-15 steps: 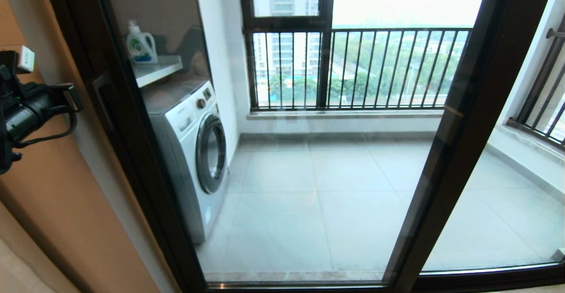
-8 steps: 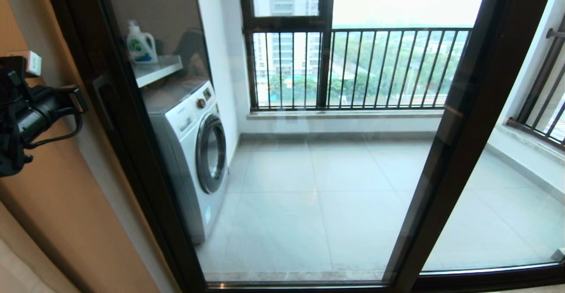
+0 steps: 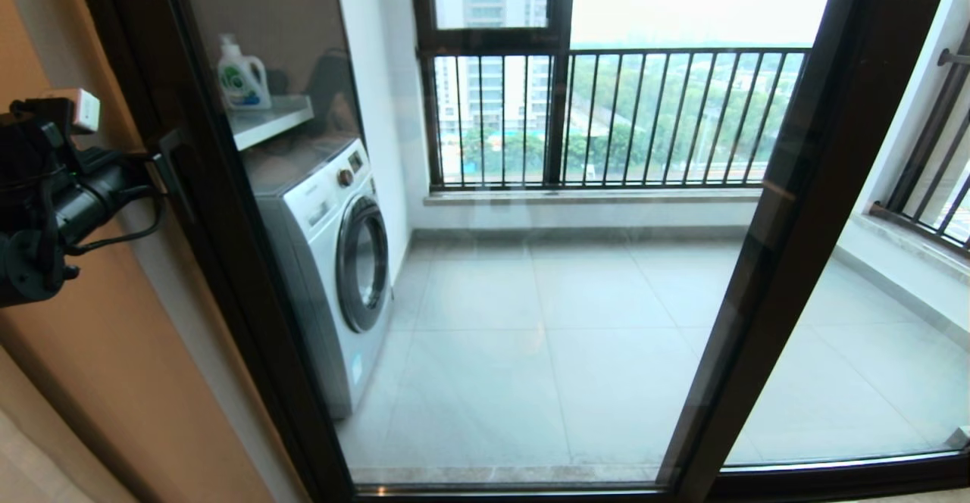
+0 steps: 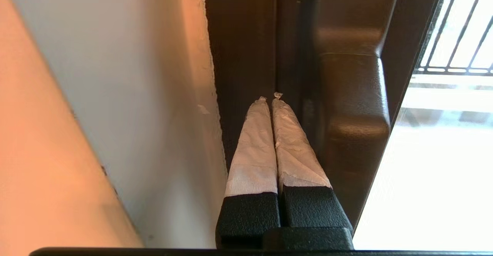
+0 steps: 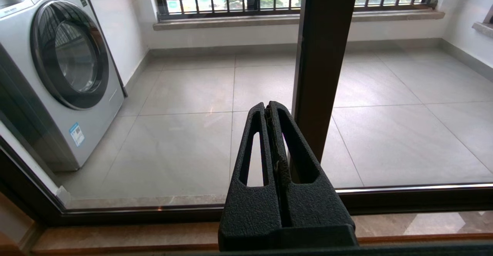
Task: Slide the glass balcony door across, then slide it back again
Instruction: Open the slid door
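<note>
Door: the glass balcony door point(image 3: 530, 276) fills most of the head view, its pane closed against the left jamb; through it a washing machine point(image 3: 326, 260) shows at centre left.
Handle: the slim dark handle point(image 3: 173, 173) sits on the door's left upright, upper left of the head view; in the left wrist view it is the raised dark block point(image 4: 352, 105) right of centre.
Left gripper: the left gripper point(image 4: 269, 98) is at the left edge of the head view, its tips at the upright just beside the handle. Its two white-wrapped fingers point(image 4: 256, 148) are pressed together with nothing between them, the tips on the dark frame in the groove next to the handle.
Right gripper: the right gripper point(image 5: 268, 107) hangs low before the glass, bottom centre of its own view, jaws clenched on nothing, idle.
Step in hand: judged as seating the tips against the handle before the first slide.
Doing it well: hook the closed fingers behind the handle's raised edge, then push along the track towards frame right, level and steady; pressing into the glass or at an angle could let the tips slip off.
</note>
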